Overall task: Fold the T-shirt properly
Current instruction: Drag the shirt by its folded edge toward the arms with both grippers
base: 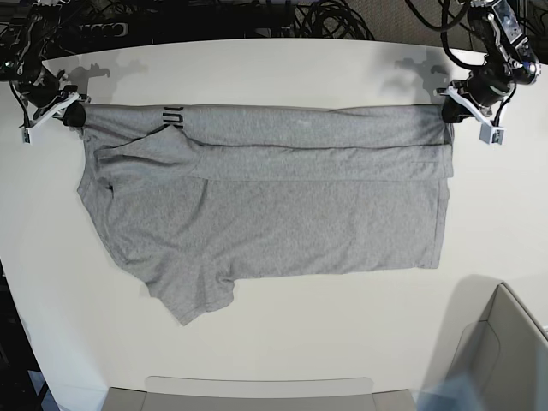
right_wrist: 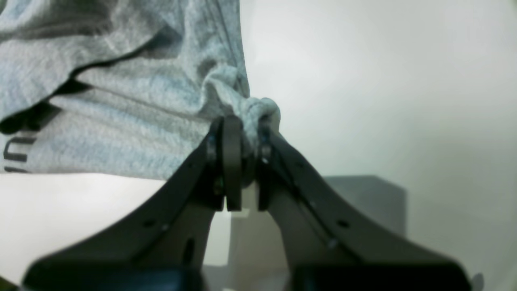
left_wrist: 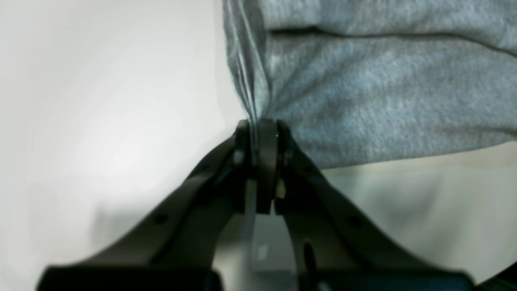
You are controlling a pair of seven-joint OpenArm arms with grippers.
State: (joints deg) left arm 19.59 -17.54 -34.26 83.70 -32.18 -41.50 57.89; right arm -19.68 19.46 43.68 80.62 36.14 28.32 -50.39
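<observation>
The T-shirt (base: 274, 205) was held up by two corners over the white bench (base: 342, 342), its sleeve pointing toward 7 o'clock in the base view and its far edge folded over along 12 o'clock. On that folded band, near 11 o'clock, a fragment of black block lettering showed, too cropped to read; the right wrist view caught the same dark strokes, also illegible. At 10 o'clock the right tool (right_wrist: 242, 137) was clenched on a bunched corner of the grey cloth. At 2 o'clock the left tool (left_wrist: 260, 137) was clenched on the opposite corner's thin edge.
</observation>
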